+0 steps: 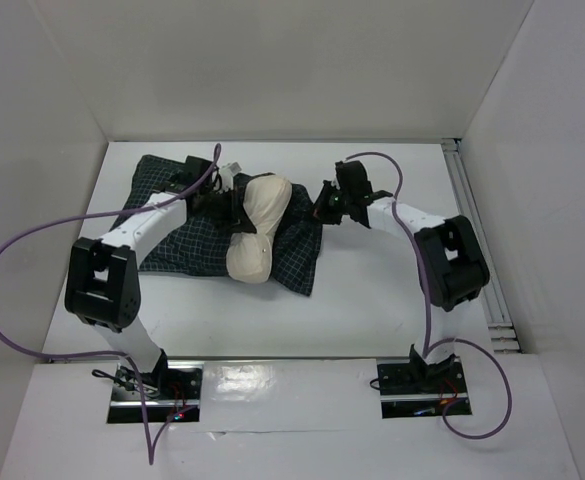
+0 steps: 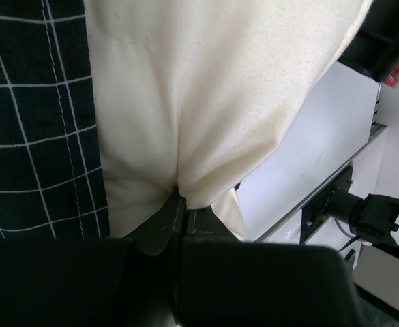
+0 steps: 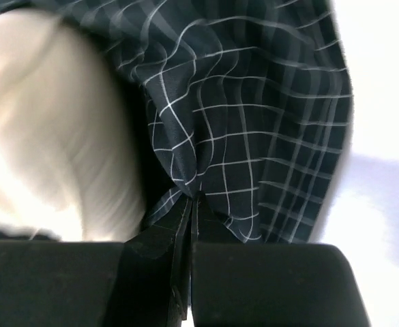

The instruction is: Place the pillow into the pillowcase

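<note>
left pincer (image 2: 182, 202) clenches pillow (image 2: 206, 88), right pincer (image 3: 194, 199) clenches pillowcase (image 3: 254, 116), on white table (image 1: 372, 310) between white walls (image 1: 272, 70).

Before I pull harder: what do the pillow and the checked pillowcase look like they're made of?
Pillow: matte cream cloth over what seems soft filling; it gathers into deep folds at the shut jaws of the left gripper. Pillowcase: thin woven-looking fabric, dark with a white grid; it pleats finely at the right gripper. The exact fibre cannot be told.
</note>
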Robot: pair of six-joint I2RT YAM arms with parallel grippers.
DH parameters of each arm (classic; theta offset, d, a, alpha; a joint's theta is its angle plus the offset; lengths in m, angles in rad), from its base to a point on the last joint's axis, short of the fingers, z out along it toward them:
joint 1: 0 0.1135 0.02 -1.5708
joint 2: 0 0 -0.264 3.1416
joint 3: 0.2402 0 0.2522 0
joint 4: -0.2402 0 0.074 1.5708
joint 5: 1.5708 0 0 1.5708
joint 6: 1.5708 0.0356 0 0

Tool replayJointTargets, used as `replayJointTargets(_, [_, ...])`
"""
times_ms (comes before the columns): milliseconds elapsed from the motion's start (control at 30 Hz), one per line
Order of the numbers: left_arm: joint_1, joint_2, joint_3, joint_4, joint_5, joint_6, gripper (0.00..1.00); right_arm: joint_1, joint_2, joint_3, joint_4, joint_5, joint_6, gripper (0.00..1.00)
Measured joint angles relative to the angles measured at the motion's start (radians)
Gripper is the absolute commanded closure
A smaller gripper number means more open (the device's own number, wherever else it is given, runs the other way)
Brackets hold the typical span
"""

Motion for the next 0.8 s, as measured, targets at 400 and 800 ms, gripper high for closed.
replayJointTargets(400, [-0.019, -0.015, 0.014, -0.057, -0.022, 0.025, 1.0, -0.015, 0.092, 0.019, -0.049, 0.01, -0.008, 1.0])
replayJointTargets(800, [-0.115, 0.015, 0.079, -0.148, -0.175, 0.064, 0.81, -0.016, 0.028, -0.024, 0.001, -0.042, -0.014, 1.0])
